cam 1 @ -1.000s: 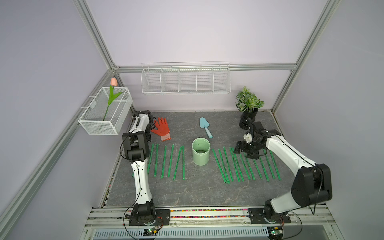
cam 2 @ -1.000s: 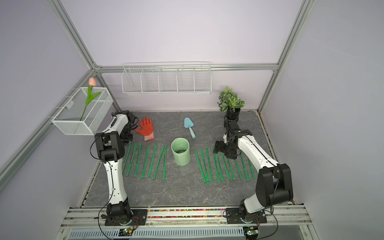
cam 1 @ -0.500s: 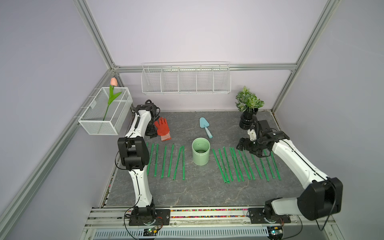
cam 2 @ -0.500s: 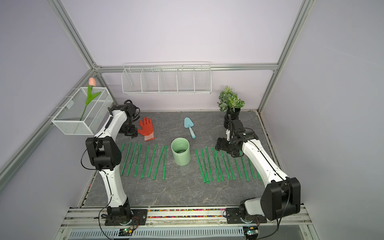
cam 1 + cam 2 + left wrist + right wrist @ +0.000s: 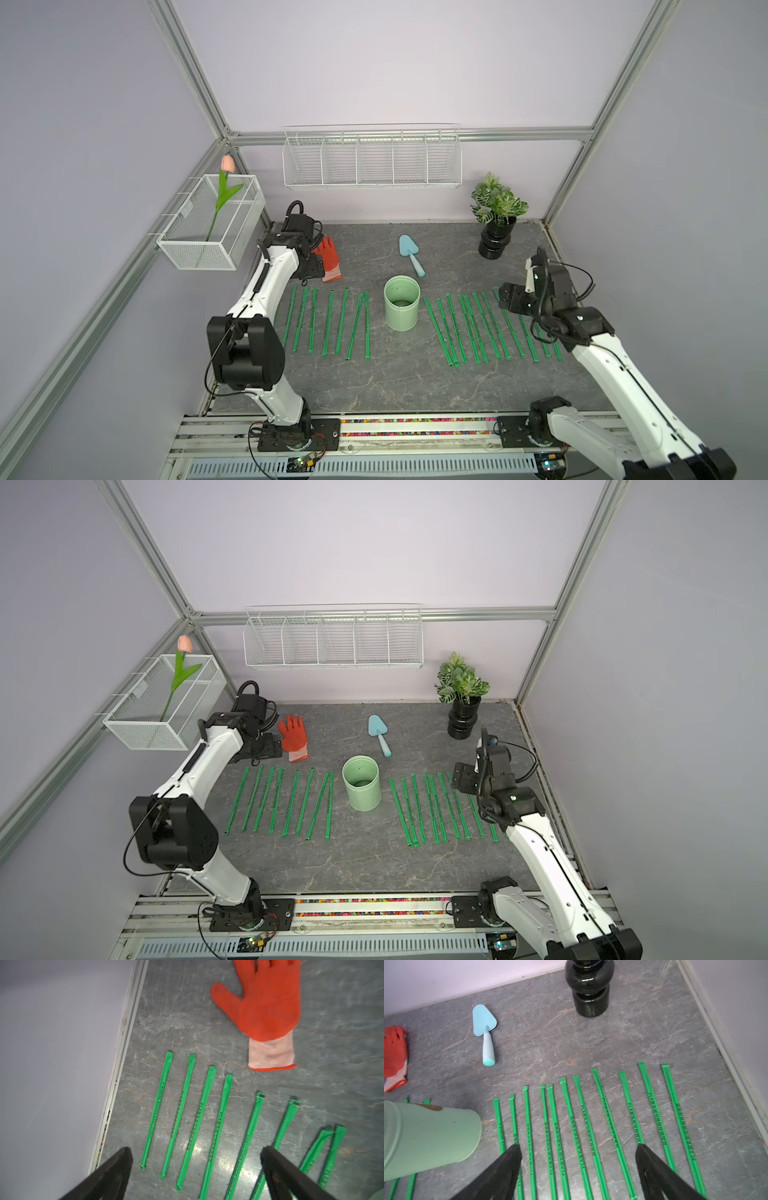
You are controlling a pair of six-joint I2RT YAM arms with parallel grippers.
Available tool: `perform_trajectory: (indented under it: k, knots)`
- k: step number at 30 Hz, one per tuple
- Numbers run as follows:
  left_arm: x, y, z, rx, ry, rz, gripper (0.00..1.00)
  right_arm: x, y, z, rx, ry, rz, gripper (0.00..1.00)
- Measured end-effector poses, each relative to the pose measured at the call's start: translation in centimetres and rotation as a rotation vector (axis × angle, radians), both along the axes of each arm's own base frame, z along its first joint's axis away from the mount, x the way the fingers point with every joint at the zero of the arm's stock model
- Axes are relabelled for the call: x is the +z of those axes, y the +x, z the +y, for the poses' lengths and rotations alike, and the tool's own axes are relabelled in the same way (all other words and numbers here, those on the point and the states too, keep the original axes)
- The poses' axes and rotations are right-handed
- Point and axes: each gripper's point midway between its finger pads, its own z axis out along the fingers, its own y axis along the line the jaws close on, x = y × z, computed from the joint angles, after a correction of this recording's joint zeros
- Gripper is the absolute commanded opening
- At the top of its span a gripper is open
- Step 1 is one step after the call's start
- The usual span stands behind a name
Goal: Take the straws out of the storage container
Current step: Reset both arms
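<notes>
Straws (image 5: 155, 1110) are lying flat on the grey stone-patterned tabletop (image 5: 399, 382) in two rows, all outside the storage container (image 5: 401, 311). That pale mint cup is standing upright between the rows, and in both top views its open mouth is showing only its own floor. Eight straws are lying on the left side of the cup, and the two nearest it are touching at their far ends in a narrow V. Eleven more are showing in the right wrist view (image 5: 681, 1124), lying roughly parallel with their printed lettering facing up.

The left gripper (image 5: 195, 1148) is hanging over the far ends of the left row, just beside the orange work glove (image 5: 268, 1001); its jaws are gaping wide and gripping nothing. The right gripper (image 5: 577, 1146) is hovering above the right row, its jaws likewise spread apart and empty.

A light blue hand trowel (image 5: 411, 257) is resting behind the cup. A black-potted plant (image 5: 496, 224) is standing in the far right corner. A pink tulip (image 5: 226, 164) is leaning in the white mesh basket (image 5: 199, 257) on the left wall.
</notes>
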Motion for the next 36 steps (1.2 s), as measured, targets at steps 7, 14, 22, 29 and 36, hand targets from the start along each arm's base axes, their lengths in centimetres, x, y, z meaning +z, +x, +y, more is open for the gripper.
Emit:
perform_trajectory:
  k: [7,14,22,29,36]
  knots:
    - [4.2,-0.3,-2.1,-0.104,-0.113,-0.335,1.00,-1.0,-1.6,-2.6,-0.031,-0.125,-0.229,0.89]
    - [2.5,-1.1,-2.5,-0.132,-0.146,-0.539,1.00,-2.1,-1.5,-4.3,-0.082,-0.188,-0.317,0.89]
    - [1.4,-0.4,-1.0,-0.069,-0.078,-0.638,1.00,-5.5,0.6,-5.5,-0.099,-0.228,-0.269,0.89]
    - [0.4,0.4,1.2,-0.009,0.035,-0.675,1.00,-6.2,2.8,-6.3,-0.101,-0.239,-0.282,0.89]
    - [-4.6,0.3,2.4,0.017,0.059,-0.615,1.00,-8.9,4.0,-6.8,-0.085,-0.251,-0.241,0.89]
